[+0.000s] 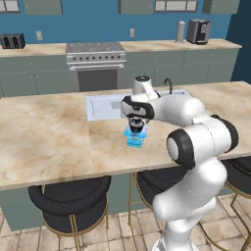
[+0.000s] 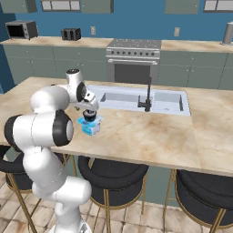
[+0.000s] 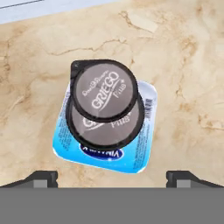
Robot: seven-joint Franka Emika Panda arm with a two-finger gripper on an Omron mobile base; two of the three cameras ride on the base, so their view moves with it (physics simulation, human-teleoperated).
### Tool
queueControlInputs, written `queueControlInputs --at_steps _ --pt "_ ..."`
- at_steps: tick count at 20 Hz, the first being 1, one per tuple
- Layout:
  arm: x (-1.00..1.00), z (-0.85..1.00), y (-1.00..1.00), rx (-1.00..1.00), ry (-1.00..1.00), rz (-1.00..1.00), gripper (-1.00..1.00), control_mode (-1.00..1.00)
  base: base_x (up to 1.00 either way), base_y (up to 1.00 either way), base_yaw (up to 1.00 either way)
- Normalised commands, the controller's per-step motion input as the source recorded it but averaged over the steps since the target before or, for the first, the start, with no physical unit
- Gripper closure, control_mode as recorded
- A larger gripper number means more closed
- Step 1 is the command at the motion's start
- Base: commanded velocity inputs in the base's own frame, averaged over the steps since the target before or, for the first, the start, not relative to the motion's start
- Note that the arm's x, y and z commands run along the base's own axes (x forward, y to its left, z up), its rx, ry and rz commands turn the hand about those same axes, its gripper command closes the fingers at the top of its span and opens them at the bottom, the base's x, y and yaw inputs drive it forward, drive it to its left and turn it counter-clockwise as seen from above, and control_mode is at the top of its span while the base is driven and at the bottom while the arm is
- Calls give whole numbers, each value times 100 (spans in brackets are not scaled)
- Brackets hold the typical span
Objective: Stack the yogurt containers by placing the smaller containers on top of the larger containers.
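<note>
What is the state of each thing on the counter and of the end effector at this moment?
Two dark cups: upright, stacked on top of the blue tub, not held.
Blue tub: upright on the counter, lid on, carrying the two stacked cups.
End effector: open, fingertips wide apart on either side, above the stack, touching nothing.
Sink: faucet shows no running water.
</note>
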Motion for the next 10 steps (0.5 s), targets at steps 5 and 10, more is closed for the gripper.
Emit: queueControlInputs --at_steps 5,10 --pt "-85 29 1 0 -8 1 -100 -100 0 0 0" --pt "-73 55 -24 1 -29 2 -100 -100 0 0 0"
